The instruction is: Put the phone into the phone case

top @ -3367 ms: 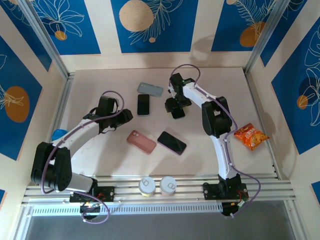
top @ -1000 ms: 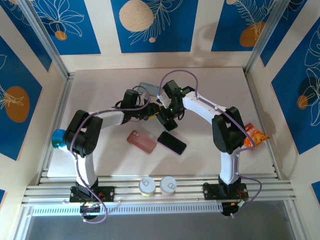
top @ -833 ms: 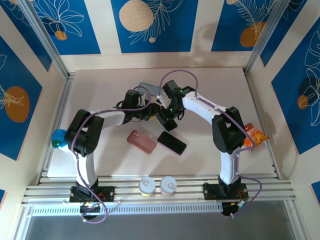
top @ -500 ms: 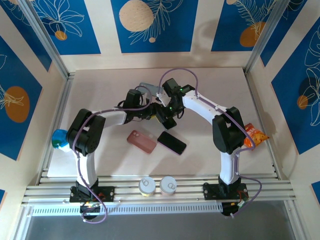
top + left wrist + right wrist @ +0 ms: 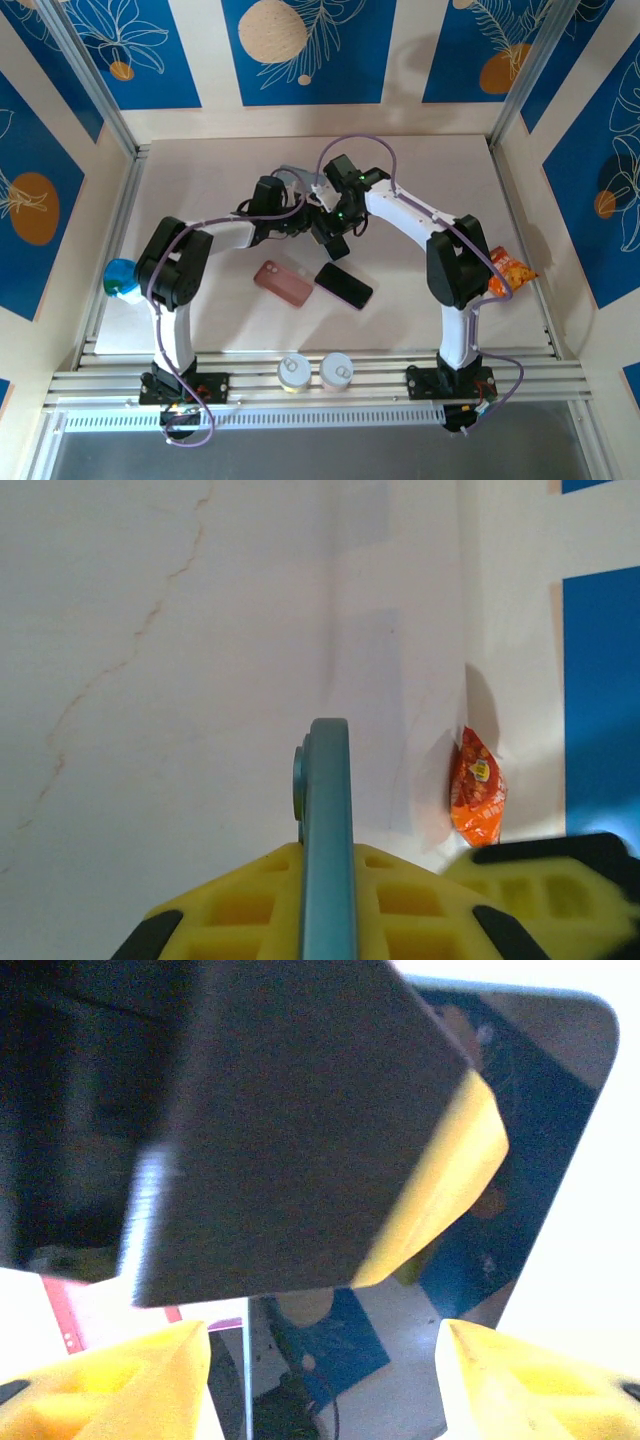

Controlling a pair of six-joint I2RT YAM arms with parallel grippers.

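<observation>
Compared with a few seconds ago, the left arm has swung in from the left side of the bench (image 5: 230, 330) and now meets the right arm over the middle. Nearest to us, two cans (image 5: 296, 372) stand side by side at the rail between the arm bases. Farther in, a pink case (image 5: 282, 283) and a second phone (image 5: 344, 286) lie flat just beside each other. A blue object (image 5: 118, 278) sits at the left edge and an orange snack bag (image 5: 503, 272) at the right edge. Beyond them the two hands come together. The left hand (image 5: 327, 860) pinches the phone across its thin side, so we see its grey-blue edge between the yellow fingers (image 5: 240, 900). The right hand (image 5: 320, 1370) faces it closely. The phone (image 5: 520, 1110), dark and glossy, lies in the gap between the right hand's yellow fingers, over the middle of the bench. A black and yellow finger of the left hand crosses in front of it. We cannot tell whether the right hand squeezes the phone or merely brackets it. Farthest off, bare bench runs to the back wall (image 5: 300, 118).
</observation>
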